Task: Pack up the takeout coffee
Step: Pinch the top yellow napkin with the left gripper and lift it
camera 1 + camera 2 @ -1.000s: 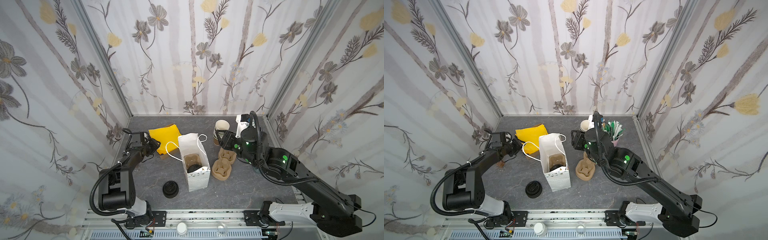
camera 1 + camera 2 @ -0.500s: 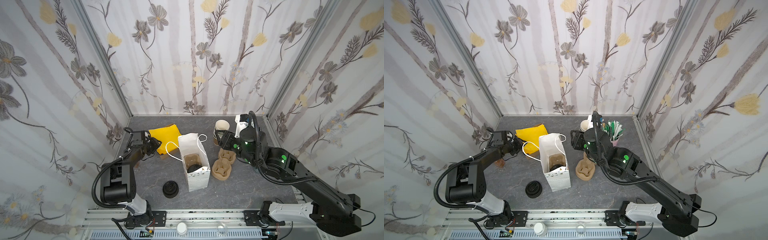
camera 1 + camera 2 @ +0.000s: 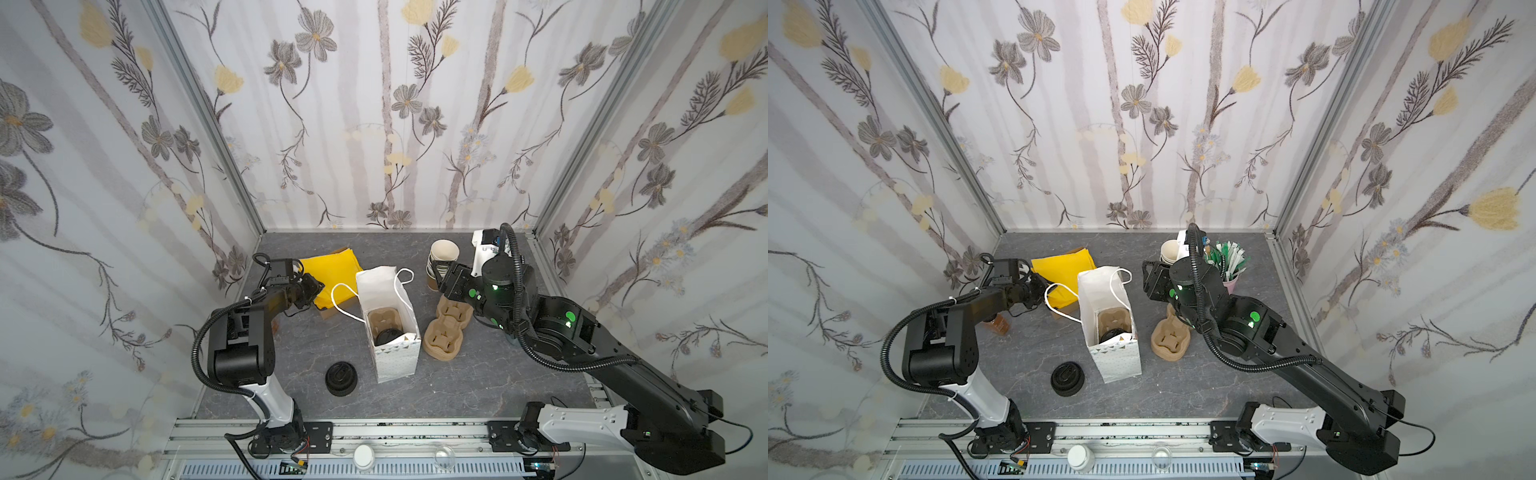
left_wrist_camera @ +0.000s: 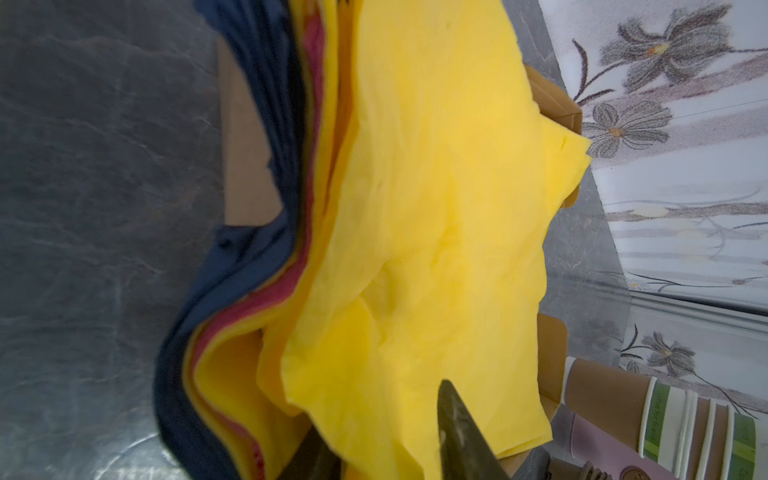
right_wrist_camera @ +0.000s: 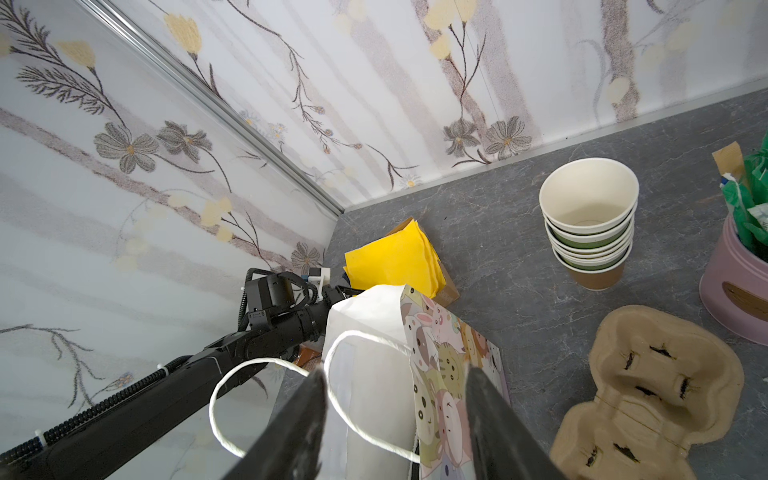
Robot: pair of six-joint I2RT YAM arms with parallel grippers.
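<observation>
Gaping over grey tabletop (image 3: 478, 386) btwn floral walls (image 3: 374, 124): L end effector (image 3: 313, 286) astride napkins (image 3: 332, 266), R end effector (image 5: 394, 372).

A white paper bag (image 3: 1115, 361) is standing open in the middle of the bench (image 3: 1183, 386), a pulp cup carrier (image 3: 1113, 320) sitting inside it with the takeout coffee (image 3: 1111, 335), black lid up, in its near pocket. The left arm (image 3: 976, 301) is reaching toward the back left corner, the left jaws meeting the edge of a pile of yellow napkins (image 3: 1065, 266). The right arm (image 3: 1225, 307) is bending over a second pulp carrier (image 3: 1168, 345) lying just right of the bag, the right jaws hanging between the bag's top and a stack of lidless cups (image 3: 1170, 250). A low stack of black lids (image 3: 1067, 378) is sitting near the bag's front left; a pink pot (image 3: 1232, 282) of green sachets is standing back right.
</observation>
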